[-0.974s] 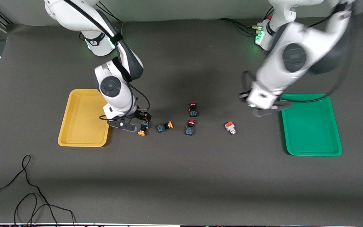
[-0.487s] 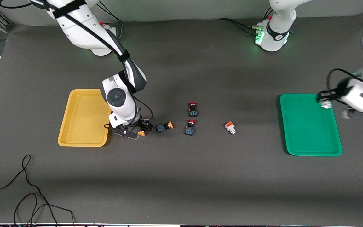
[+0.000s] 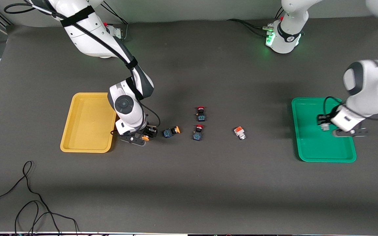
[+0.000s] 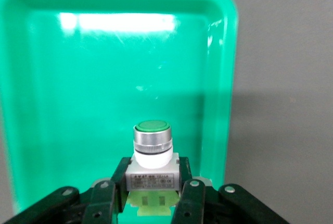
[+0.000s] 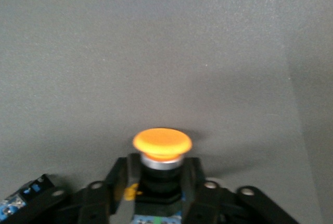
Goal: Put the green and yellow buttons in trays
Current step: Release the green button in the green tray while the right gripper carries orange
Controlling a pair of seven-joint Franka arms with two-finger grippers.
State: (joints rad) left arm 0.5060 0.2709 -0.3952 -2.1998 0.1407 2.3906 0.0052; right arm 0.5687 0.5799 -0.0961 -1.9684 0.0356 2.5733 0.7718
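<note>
Dark grey table (image 3: 189, 183), left gripper (image 4: 148, 195) clamping green button (image 4: 152, 146) over green tray (image 3: 307, 154) — right gripper (image 5: 156, 187) closing on yellow button (image 5: 162, 143) beside yellow tray (image 3: 77, 131).

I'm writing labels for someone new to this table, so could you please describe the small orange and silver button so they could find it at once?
Start at the green tray toward the left arm's end of the table, then look along the table toward the yellow tray. The first loose piece is the orange and silver button, lying alone on the dark mat. Its silvery body sets it apart from the two red-capped buttons beside it, which have dark bodies.
</note>
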